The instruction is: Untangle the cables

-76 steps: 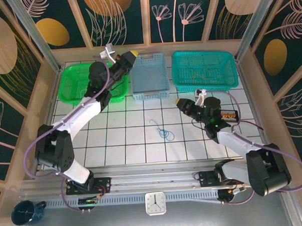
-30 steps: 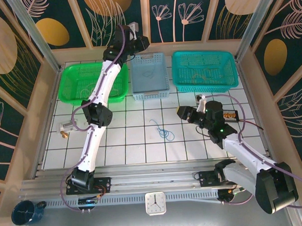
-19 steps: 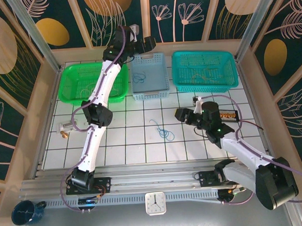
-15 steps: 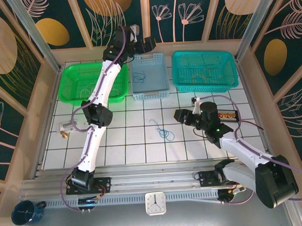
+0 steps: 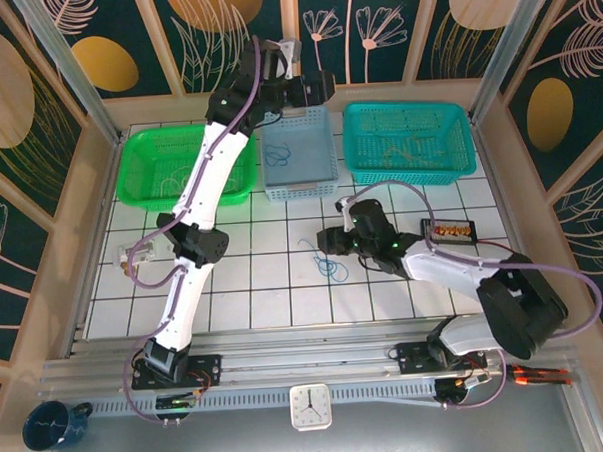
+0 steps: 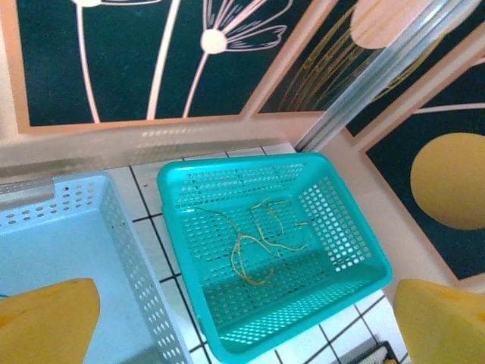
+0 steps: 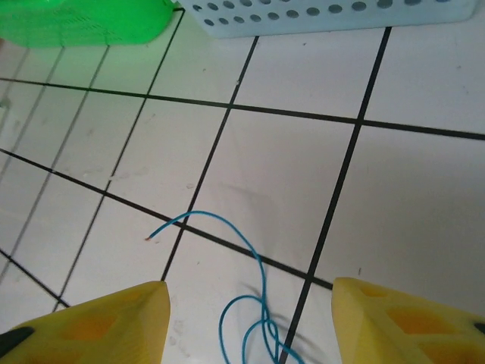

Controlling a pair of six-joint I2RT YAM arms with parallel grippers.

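A dark blue cable (image 5: 326, 261) lies looped on the white tiles at mid-table. My right gripper (image 5: 329, 241) hovers low just right of it, open. In the right wrist view the blue cable (image 7: 254, 296) curls between the two yellow fingertips (image 7: 91, 322), touching neither. A tan cable (image 6: 261, 239) lies in the teal basket (image 6: 345, 220), also seen from above as the tan cable (image 5: 403, 153). A thin dark cord (image 5: 283, 152) rests in the light blue basket (image 5: 300, 186). My left gripper (image 5: 317, 86) is high at the back, open and holding nothing.
A green basket (image 5: 144, 168) stands at the back left. A small black and orange part (image 5: 450, 230) lies right of the right arm, and small parts (image 5: 135, 255) sit near the left edge. Wooden walls and metal posts ring the table.
My right gripper has slid left across the tiles to the blue cable. The left arm has swung its wrist right, from above the light blue basket toward the teal one.
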